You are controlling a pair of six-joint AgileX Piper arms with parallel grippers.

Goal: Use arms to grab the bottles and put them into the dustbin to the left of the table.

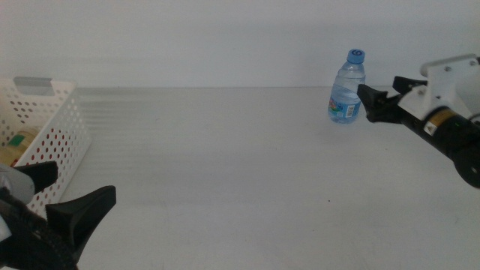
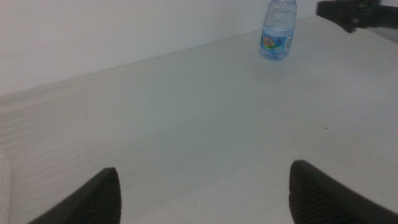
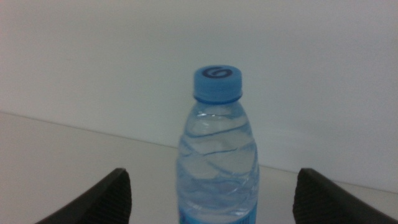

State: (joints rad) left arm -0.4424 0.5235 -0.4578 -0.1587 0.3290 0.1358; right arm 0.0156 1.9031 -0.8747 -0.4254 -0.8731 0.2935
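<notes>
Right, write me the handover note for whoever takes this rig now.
Right hand: open, level with the water bottle, just beside it, not yet closed on it.
Left hand: open, holding nothing, waiting high near the dustbin.
Water bottle: upright at the far right of the table.
Done: something yellowish already lies in the dustbin.
Left: grip the water bottle, carry it left, drop it in the dustbin.

The left claw (image 2: 202, 193) sits high over a plain white surface (image 2: 186, 118), its two dark jaws spread wide apart. Far ahead of the claw stands a small clear water bottle (image 2: 277, 34), upright. Just beside the bottle, the right claw (image 2: 348, 14) reaches in.
</notes>
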